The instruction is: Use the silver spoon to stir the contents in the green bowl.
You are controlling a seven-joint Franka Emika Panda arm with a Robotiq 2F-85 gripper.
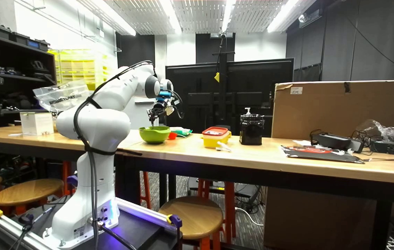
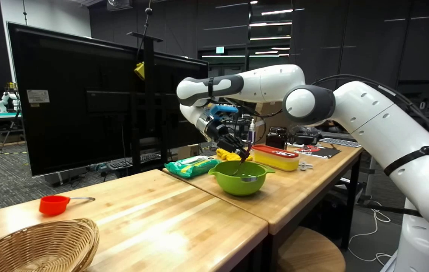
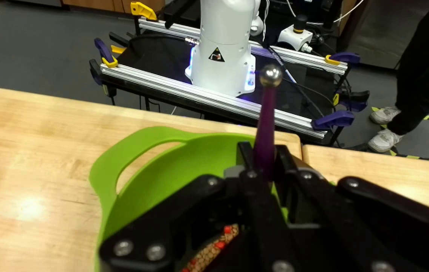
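Observation:
The green bowl [image 2: 240, 186] stands upright on the wooden table, with a handle loop at one side in the wrist view. Inside it lie small beige pieces [image 3: 214, 247] mixed with red ones, partly covered by the gripper. My gripper [image 3: 264, 155] is over the bowl, shut on the purple handle of the silver spoon [image 3: 266, 124], whose silver ball end sticks up past the fingertips. In an exterior view the spoon leans, its lower part going down inside the bowl; the tip is hidden behind the near wall. Both exterior views show the gripper [image 1: 152, 119] just above the rim.
Close behind the bowl lie a green wipes pack [image 2: 191, 166] and a yellow cloth [image 2: 234, 155]. A yellow container with a red lid [image 2: 276, 158] stands beside it, and a dark pump jar [image 1: 251, 130] is further along. A red measuring cup [image 2: 53, 205] and wicker basket [image 2: 92, 241] occupy the other tabletop.

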